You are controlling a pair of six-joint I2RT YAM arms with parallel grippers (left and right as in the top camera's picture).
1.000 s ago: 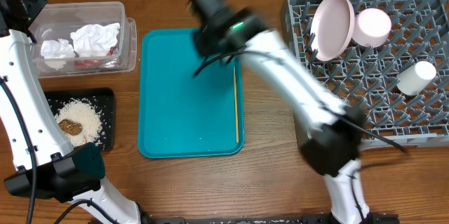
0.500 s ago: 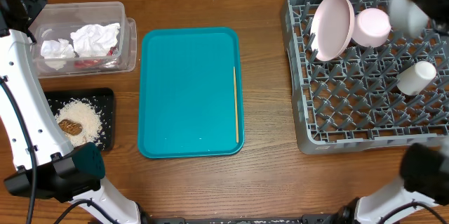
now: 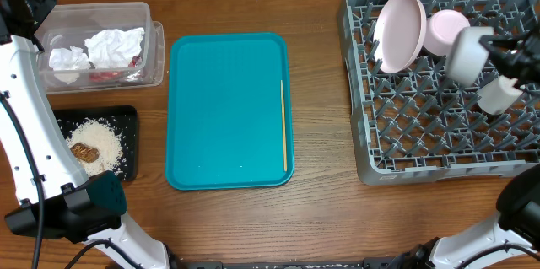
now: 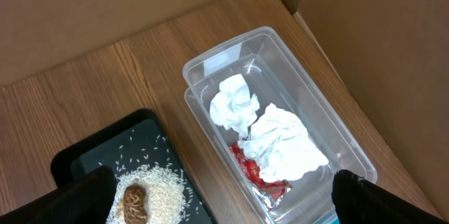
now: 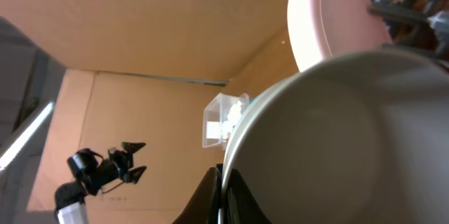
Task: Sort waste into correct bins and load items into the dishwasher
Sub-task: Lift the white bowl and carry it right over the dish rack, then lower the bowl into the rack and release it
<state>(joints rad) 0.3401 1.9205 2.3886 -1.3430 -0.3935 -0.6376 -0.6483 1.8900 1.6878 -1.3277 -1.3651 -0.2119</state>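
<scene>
Bowl: we find the grey-white bowl [image 3: 464, 54] over the dish rack, just right of its middle, its rim pinched in the right gripper [image 5: 223, 189].
Look: round, plain and pale, seen blurred from overhead.
Neighbours: large plate [image 3: 399, 31] on edge; small, deep dish [image 3: 447, 26] partly covered by the bowl; cup [image 3: 499, 94] just beside it.
Left gripper [image 4: 231, 196]: fingers wide apart, empty, above the clear tub [image 4: 316, 97] of napkins [image 4: 280, 143].
Unclear: we cannot tell whether the bowl touches the pegs.

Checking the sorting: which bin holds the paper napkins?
The clear plastic tub holds the napkins; the black tray holds only whitish crumbs and a brown biscuit piece.
</scene>
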